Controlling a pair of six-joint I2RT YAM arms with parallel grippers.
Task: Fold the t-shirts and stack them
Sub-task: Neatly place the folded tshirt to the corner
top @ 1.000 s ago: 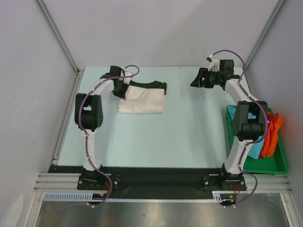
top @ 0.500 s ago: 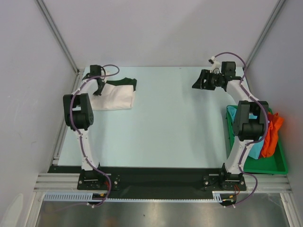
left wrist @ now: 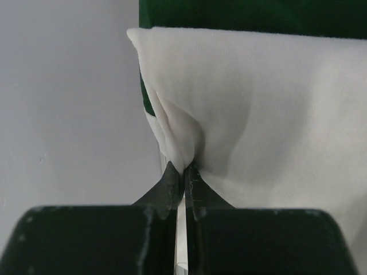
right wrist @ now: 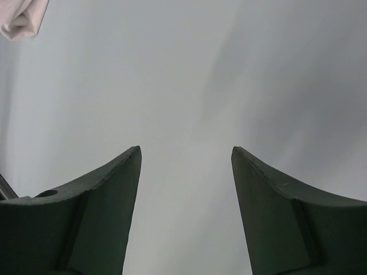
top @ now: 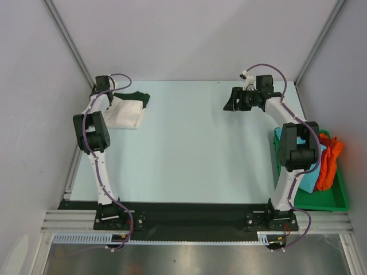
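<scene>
The folded cream-white t-shirt point(top: 126, 113) lies on top of the folded dark green t-shirt point(top: 140, 98) at the far left corner of the table. Only a strip of green shows behind the white one. My left gripper point(top: 110, 98) is shut on the left edge of the cream-white t-shirt point(left wrist: 241, 103), pinching a fold of cloth between its tips point(left wrist: 183, 172); the dark green t-shirt point(left wrist: 252, 14) shows beyond it. My right gripper point(top: 230, 104) is open and empty above the bare table at the far right, and the right wrist view point(right wrist: 184, 157) shows the same. The white shirt's print is hidden.
A green tray point(top: 335, 197) at the right edge holds orange cloth point(top: 330, 160) and light blue cloth point(top: 309, 177). The enclosure's left wall and frame post point(top: 86, 94) stand close beside the left gripper and the shirts.
My left gripper has dragged the stacked shirts from the table's far middle-left to the far left corner. The right gripper has shifted slightly left.
</scene>
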